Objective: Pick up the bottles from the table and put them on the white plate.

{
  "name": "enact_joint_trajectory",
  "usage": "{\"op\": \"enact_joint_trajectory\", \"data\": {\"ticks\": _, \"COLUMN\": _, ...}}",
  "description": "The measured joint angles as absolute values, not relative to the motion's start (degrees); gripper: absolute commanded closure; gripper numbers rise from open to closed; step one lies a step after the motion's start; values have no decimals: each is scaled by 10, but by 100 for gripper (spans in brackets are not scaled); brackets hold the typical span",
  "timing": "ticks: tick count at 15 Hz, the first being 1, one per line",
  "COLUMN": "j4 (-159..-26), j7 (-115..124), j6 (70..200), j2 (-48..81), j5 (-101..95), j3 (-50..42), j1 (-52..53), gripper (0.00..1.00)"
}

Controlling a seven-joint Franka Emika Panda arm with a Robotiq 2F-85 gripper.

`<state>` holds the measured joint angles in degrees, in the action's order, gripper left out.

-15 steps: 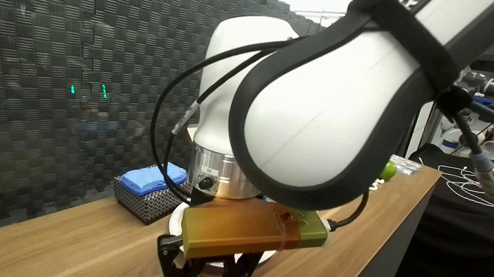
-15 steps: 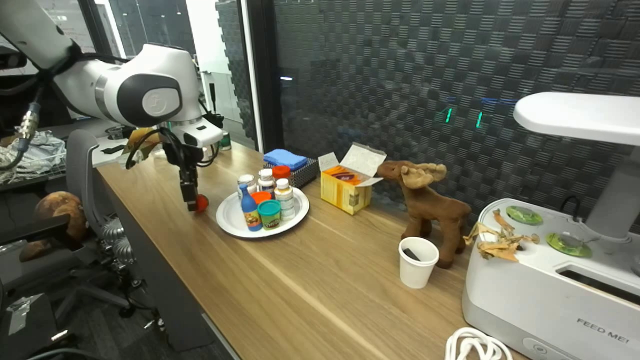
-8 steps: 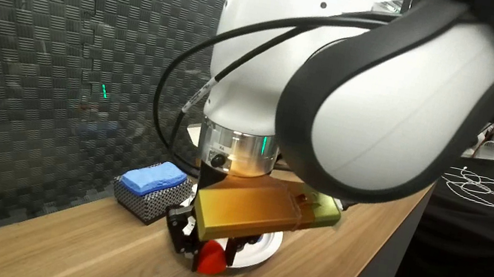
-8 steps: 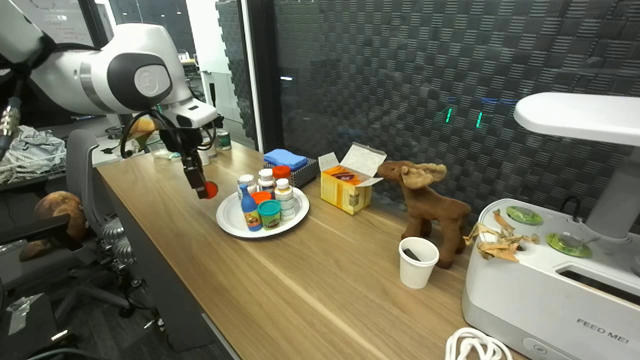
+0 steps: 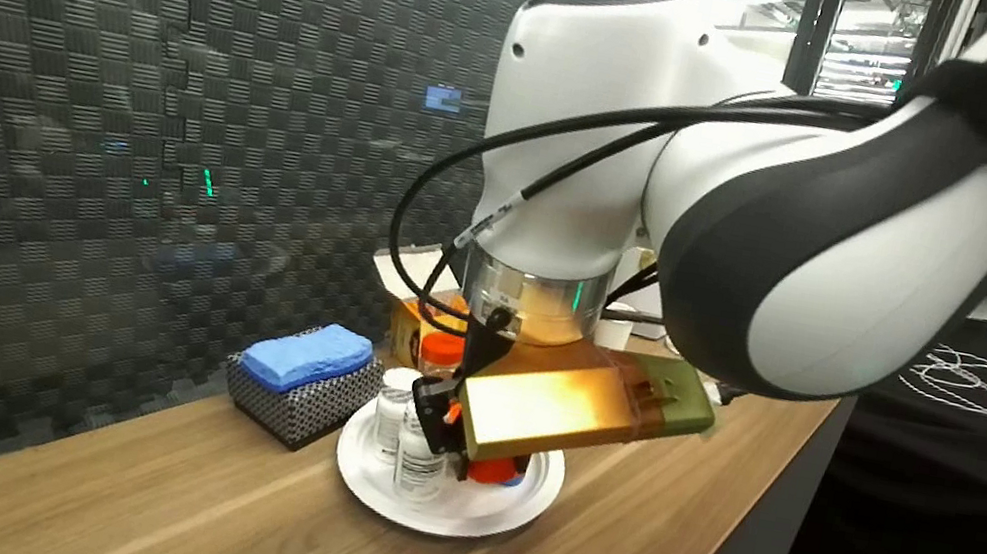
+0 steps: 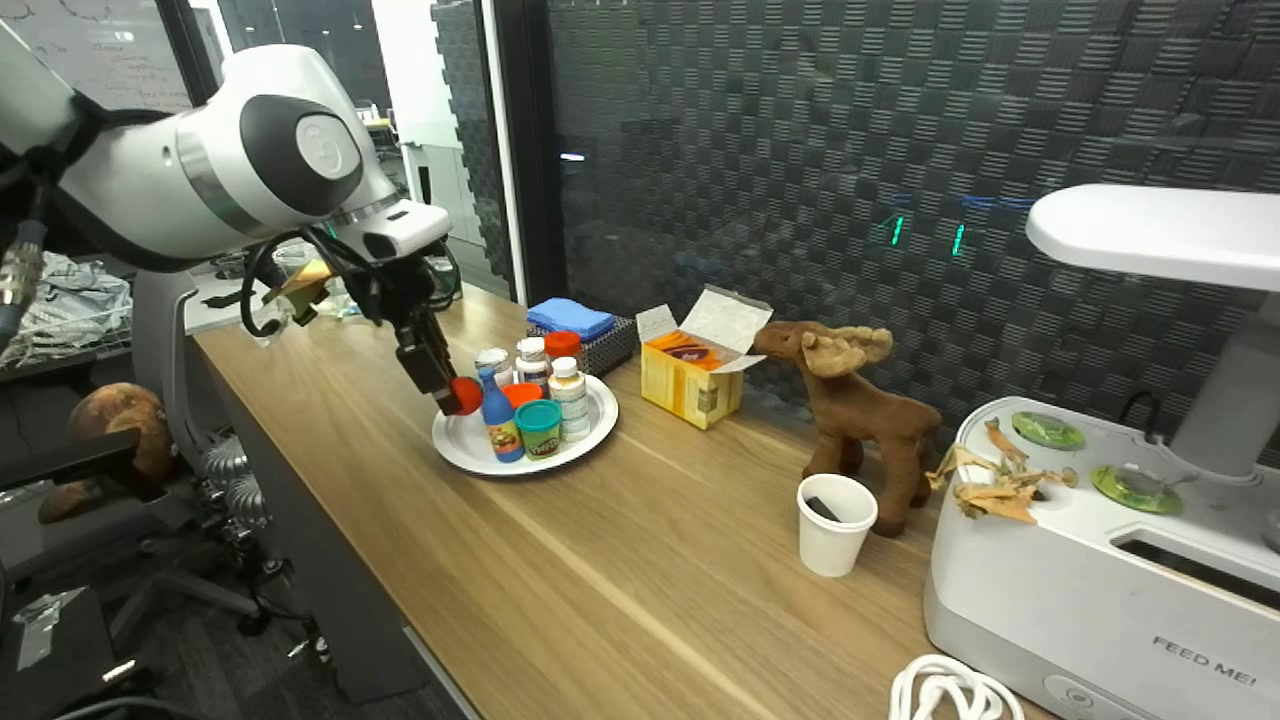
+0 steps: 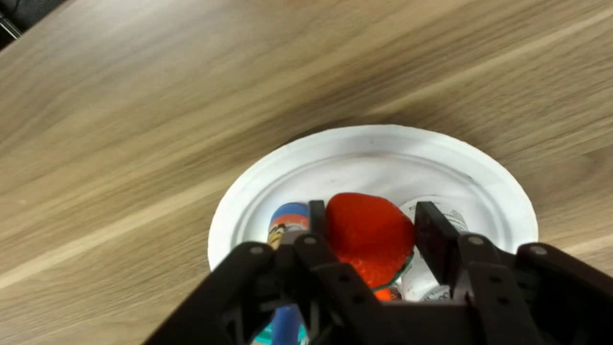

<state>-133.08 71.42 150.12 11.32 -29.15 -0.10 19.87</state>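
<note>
My gripper (image 7: 372,215) is shut on a red strawberry-like object (image 7: 368,239) with a green edge. It holds the object above the near part of the white plate (image 7: 373,139). In an exterior view the fingertips (image 6: 455,400) and the red object (image 6: 466,394) are at the plate's left side, close to the blue bottle (image 6: 501,425). Also on the plate are white bottles (image 6: 571,402) (image 6: 532,364), a pale jar (image 6: 492,366), a red-lidded container (image 6: 562,346), an orange-lidded tub (image 6: 522,394) and a teal-lidded tub (image 6: 541,432). The gripper hides part of them in the wrist view.
Behind the plate stand a dark patterned box with a blue cloth (image 6: 570,317) and an open yellow box (image 6: 690,390). To the right are a brown moose toy (image 6: 875,420), a white cup (image 6: 833,540) and a white planter (image 6: 1080,600).
My gripper has lifted the red object off the table and carried it across to above the plate. The plate and the things on it have not moved.
</note>
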Motion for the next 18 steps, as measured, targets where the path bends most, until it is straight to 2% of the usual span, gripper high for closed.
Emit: {"op": "enact_joint_trajectory", "data": {"ticks": 18, "j4": -1333, "j7": 763, "j6": 1502, "j2": 126, "j5": -363, "j3": 7, "j1": 198, "gripper": 75}}
